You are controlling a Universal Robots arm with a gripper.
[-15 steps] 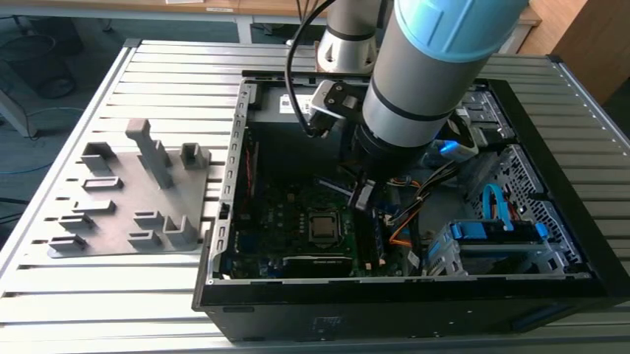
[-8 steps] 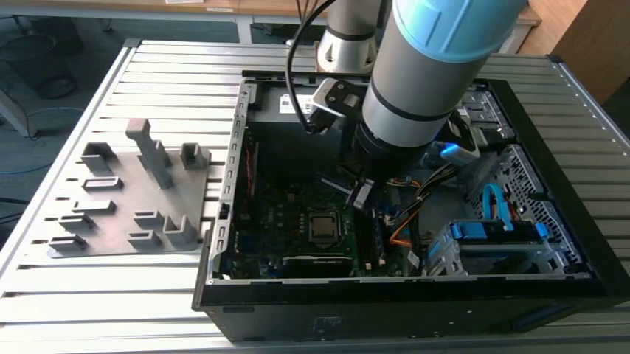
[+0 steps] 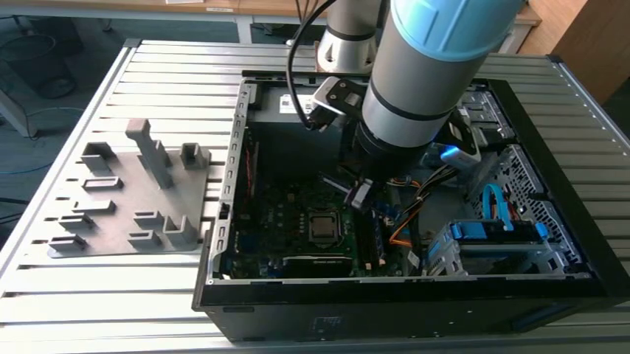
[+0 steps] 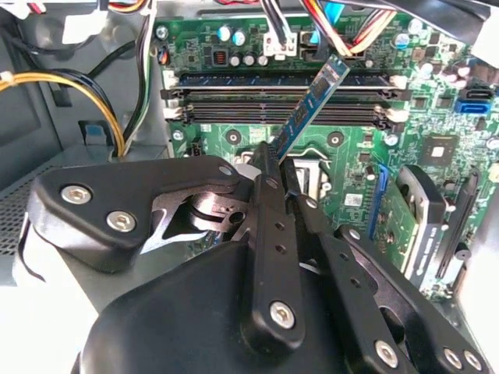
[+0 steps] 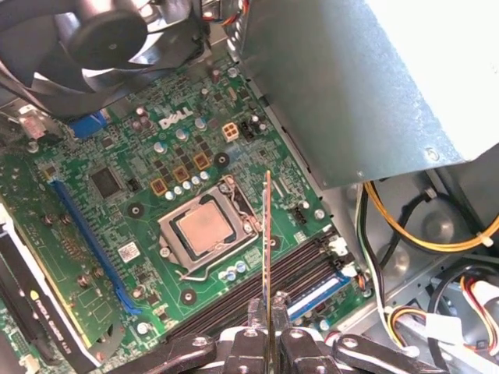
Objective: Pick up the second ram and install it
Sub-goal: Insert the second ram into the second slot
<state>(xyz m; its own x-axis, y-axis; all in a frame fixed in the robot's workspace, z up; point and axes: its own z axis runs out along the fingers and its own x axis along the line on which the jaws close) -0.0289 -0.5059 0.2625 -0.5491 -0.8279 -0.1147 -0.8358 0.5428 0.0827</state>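
Open computer case (image 3: 394,299) beside grey holder (image 3: 126,193)

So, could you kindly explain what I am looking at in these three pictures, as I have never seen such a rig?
The big grey and blue tube in the exterior view is a robot arm, reaching into an open computer case that stands on a slatted table. Beside the case, on the exterior view's left, lies a grey plastic holder. The other two pictures come from cameras riding on the arm's wrist. In both, its pincer is shut on the second ram, a thin memory stick, held above the green motherboard, near the long memory slots beside the processor socket.
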